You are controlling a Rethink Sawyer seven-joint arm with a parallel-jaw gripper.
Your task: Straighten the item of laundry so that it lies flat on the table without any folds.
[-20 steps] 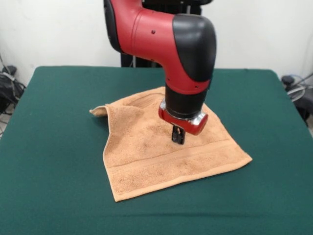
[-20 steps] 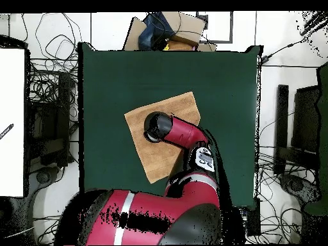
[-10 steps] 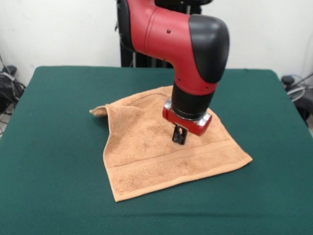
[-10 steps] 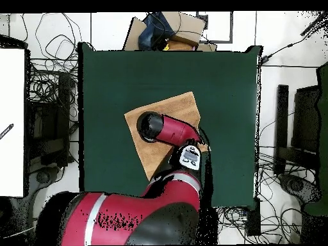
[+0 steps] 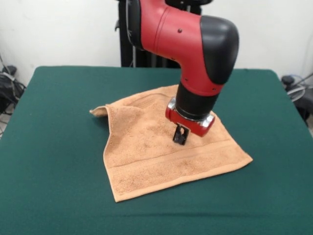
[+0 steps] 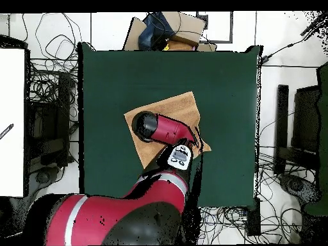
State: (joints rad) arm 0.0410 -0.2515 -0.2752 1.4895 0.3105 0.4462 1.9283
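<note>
front view: tan towel (image 5: 161,156) spread near the middle of the green table (image 5: 54,147), mostly flat, with woven band along the near edge. far left corner folded over and raised, forming a small peak with a crease running toward the near edge. red and black arm (image 5: 190,49) coming down over the towel's right half. gripper (image 5: 179,135) pointing down just above the cloth or touching it, cannot tell which. dark fingers close together, holding nothing visible; how far open, cannot tell.

overhead view: towel (image 6: 182,106) as a tilted square, largely covered by the arm; gripper itself hidden under the wrist.
</note>
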